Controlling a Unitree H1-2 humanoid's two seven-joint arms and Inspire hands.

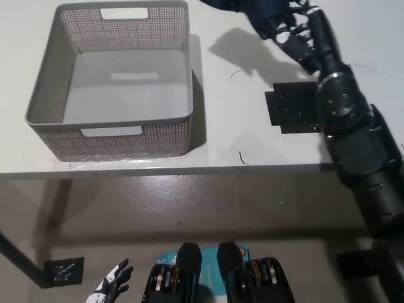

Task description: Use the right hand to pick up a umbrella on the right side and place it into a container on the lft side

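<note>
My black right hand [297, 28] is shut on a folded dark blue umbrella [255, 9], held in the air above the white table [252, 139] at the top of the head view. The umbrella's upper end runs out of the picture. Its shadow falls on the table right of the basket. The grey perforated basket [38, 101] stands at the table's left, nothing inside it. My white left hand [112, 284] hangs low at the bottom left, below the table, fingers apart.
A black square patch [291, 107] lies on the table under my right forearm. The table's front edge crosses the picture at mid-height. Below it is grey floor with a small black plate [63, 271] at the lower left.
</note>
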